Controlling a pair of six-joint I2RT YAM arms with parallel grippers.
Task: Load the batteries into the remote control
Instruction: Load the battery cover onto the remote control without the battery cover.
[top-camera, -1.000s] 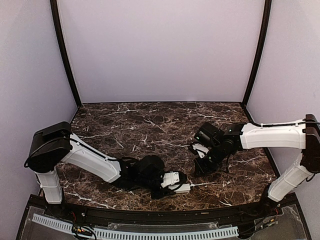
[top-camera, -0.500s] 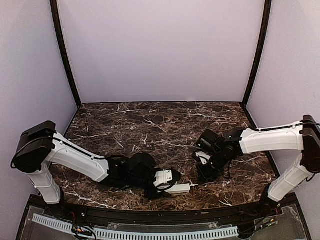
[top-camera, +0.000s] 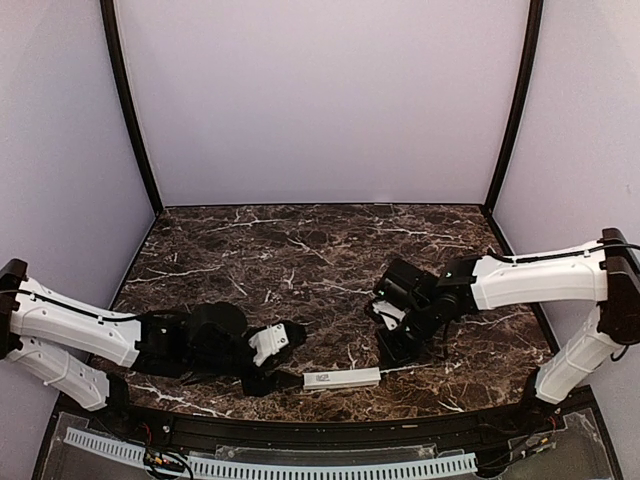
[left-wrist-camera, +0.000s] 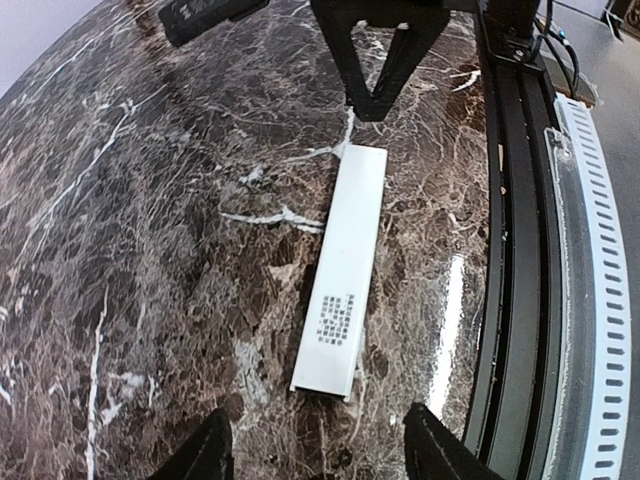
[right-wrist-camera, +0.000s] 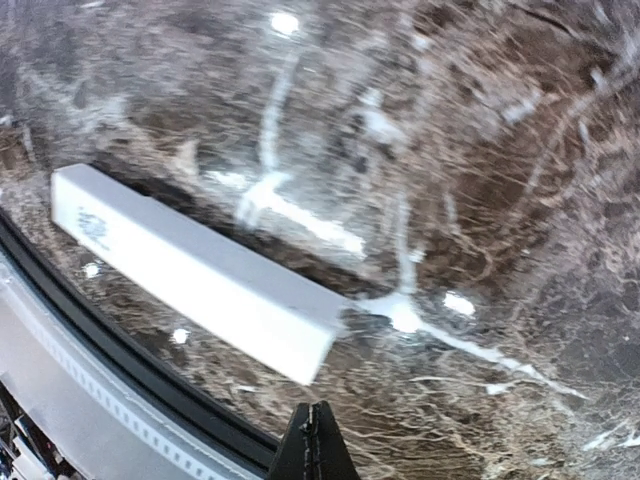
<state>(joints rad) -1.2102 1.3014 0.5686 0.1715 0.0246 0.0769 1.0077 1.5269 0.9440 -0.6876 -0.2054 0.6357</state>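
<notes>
Along the near edge of the surface (top-camera: 300, 250), you see the remote control (top-camera: 342, 379) lying flat with its label up. The left end effector (left-wrist-camera: 318, 452), fingers spread apart, is near the labelled end. Farther back, the right end effector (top-camera: 393, 348), fingers pressed together, points at the opposite end from close by.

White-and-black left arm (top-camera: 80, 325) lies low, stretched from the left edge toward centre. Black two-finger left gripper (left-wrist-camera: 315, 445) spread wide, fingers (left-wrist-camera: 212, 450) well apart. White right arm (top-camera: 530, 280) reaches inward, wrist bent downward. Black right gripper (right-wrist-camera: 313, 440) looks closed, tips together, though the wrist view is blurred.
</notes>
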